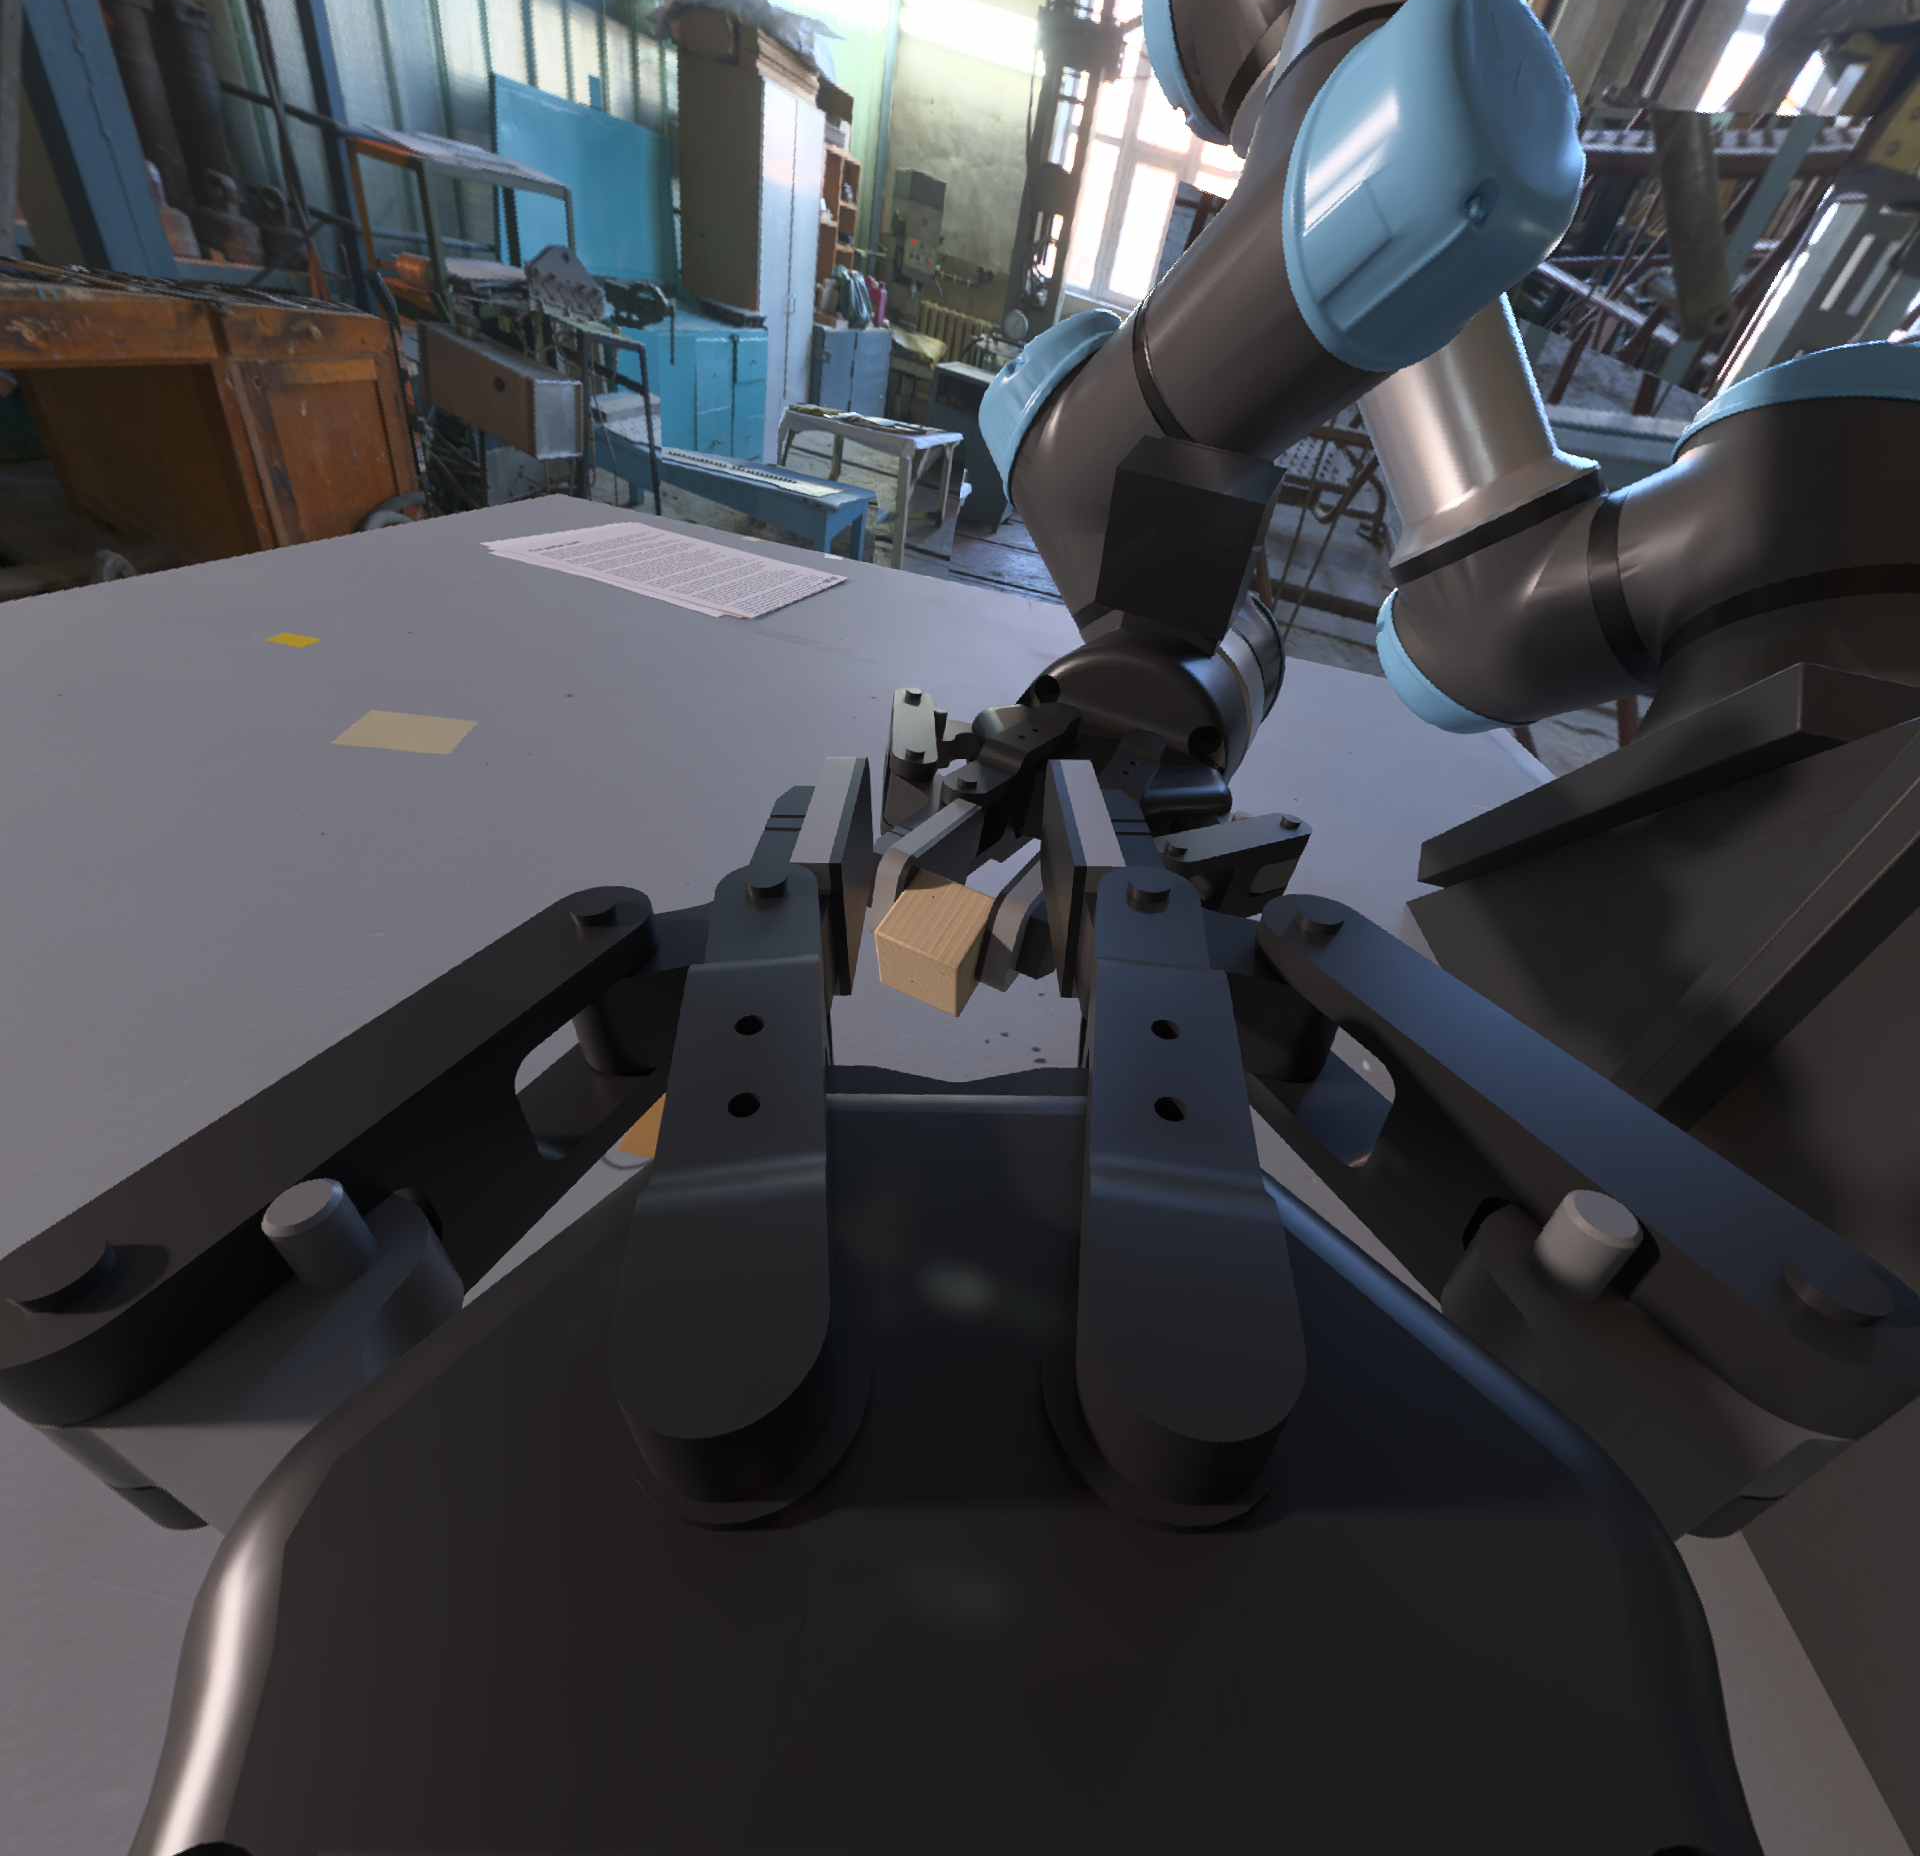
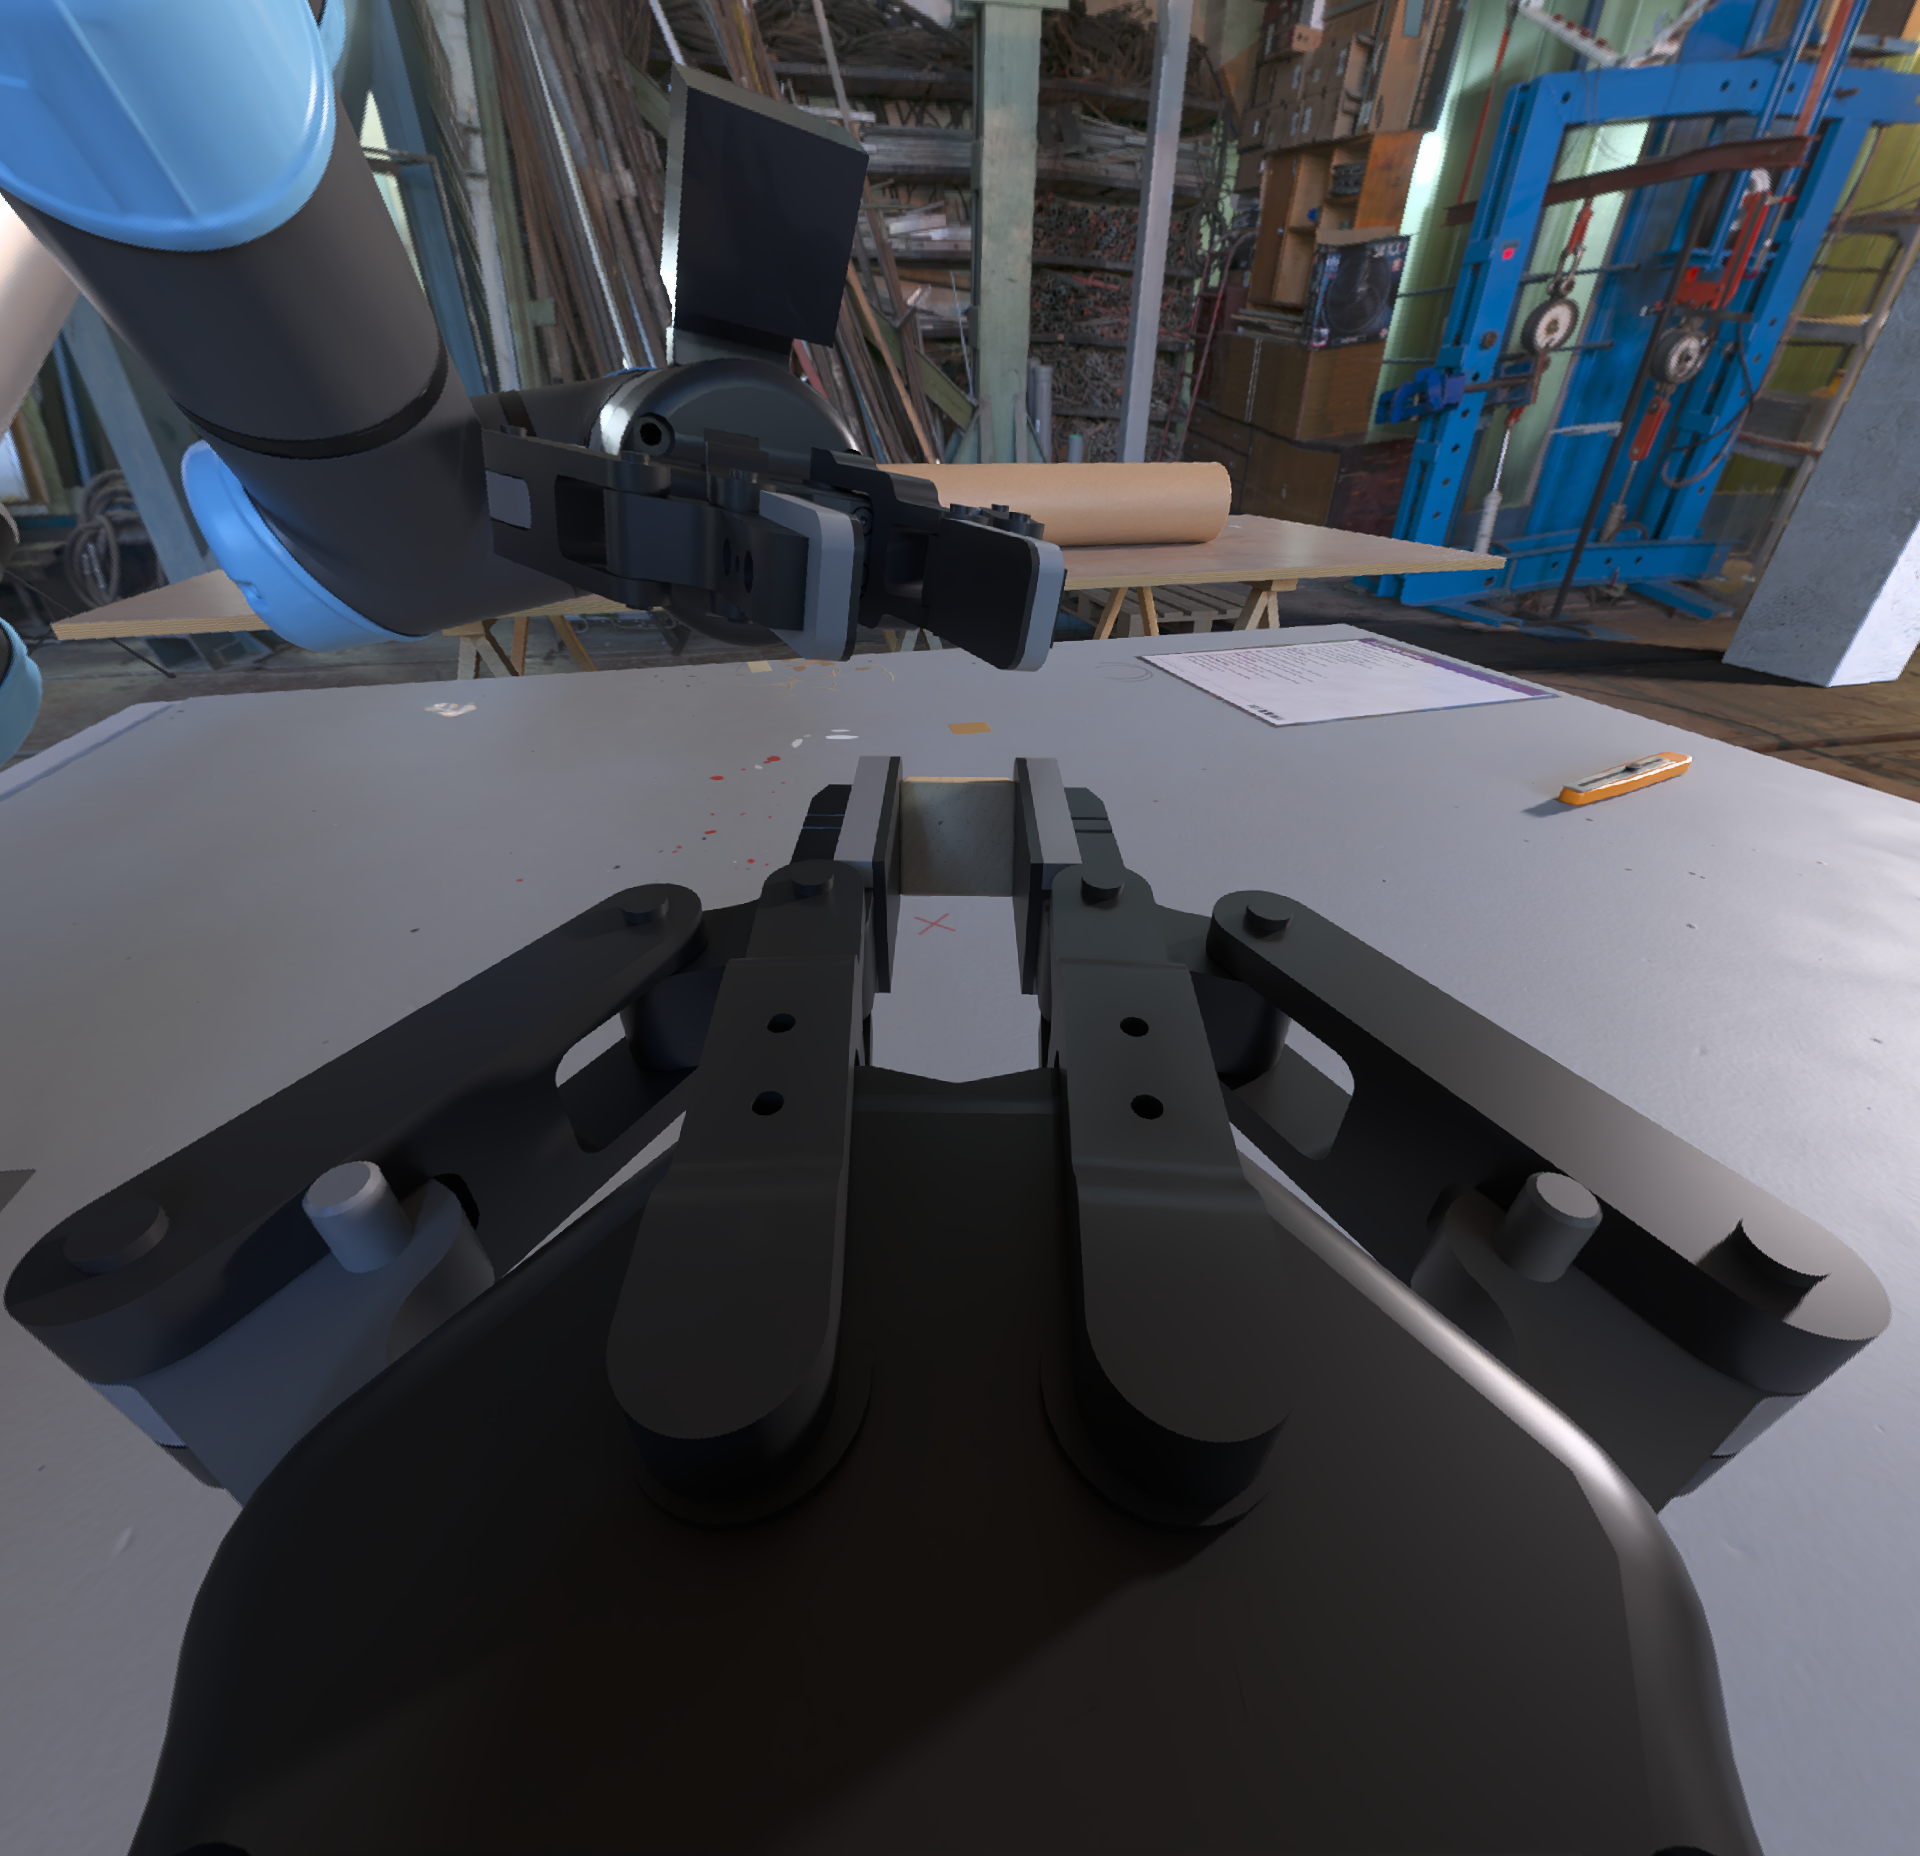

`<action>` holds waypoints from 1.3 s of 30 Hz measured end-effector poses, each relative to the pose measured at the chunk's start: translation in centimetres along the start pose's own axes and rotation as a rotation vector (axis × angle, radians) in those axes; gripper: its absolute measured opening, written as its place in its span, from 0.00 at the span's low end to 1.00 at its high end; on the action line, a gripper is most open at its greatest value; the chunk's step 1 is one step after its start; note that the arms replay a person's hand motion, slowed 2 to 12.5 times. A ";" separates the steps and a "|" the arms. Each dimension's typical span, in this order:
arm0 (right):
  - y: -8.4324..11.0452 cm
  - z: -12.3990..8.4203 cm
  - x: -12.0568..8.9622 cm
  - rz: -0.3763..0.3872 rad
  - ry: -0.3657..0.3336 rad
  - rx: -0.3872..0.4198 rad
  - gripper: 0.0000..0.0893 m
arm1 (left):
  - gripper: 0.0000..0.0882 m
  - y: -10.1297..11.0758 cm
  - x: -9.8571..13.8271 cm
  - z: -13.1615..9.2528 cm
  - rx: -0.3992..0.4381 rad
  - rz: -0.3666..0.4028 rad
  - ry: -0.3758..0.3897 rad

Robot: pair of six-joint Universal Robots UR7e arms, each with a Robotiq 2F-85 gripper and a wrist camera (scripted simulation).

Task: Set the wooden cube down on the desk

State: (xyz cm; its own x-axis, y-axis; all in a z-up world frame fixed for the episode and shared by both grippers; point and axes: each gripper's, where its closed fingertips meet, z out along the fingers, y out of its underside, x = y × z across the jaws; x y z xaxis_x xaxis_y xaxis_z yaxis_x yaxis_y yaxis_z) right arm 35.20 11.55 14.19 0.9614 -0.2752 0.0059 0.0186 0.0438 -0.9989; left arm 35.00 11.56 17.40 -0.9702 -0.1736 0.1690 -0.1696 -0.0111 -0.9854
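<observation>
Firmly — right tool (image 2: 958, 835) on wooden cube (image 2: 956, 835)

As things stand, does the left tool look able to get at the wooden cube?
Probably not cleanly. The wooden cube lies just ahead of the open left tool, but the right tool is shut on two of its sides, and its fingers crowd the approach.

The left tool (image 2: 1023, 601) hangs just above and beyond the held wooden cube (image 2: 956, 835), blocking passage there
</observation>
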 end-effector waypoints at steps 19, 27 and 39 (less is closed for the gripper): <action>-1.0 -0.4 -0.3 0.007 -0.031 0.059 0.21 | 0.18 -0.3 -2.3 -0.8 -0.004 -0.013 -0.132; -1.2 -0.5 -0.2 -0.001 -0.021 0.065 0.21 | 0.22 -0.3 -2.3 -1.1 0.002 -0.036 -0.111; -0.5 -0.3 0.1 0.003 0.002 0.033 0.21 | 0.33 -0.6 -0.9 -0.5 0.013 -0.033 -0.048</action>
State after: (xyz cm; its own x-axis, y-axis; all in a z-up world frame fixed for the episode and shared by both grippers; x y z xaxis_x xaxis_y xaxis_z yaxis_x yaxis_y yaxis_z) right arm 35.24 11.24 14.71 0.9608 -0.2772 0.0024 0.0245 0.0765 -0.9968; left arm 35.89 12.20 17.80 -0.9546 -0.2201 0.2007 -0.1990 -0.0303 -0.9795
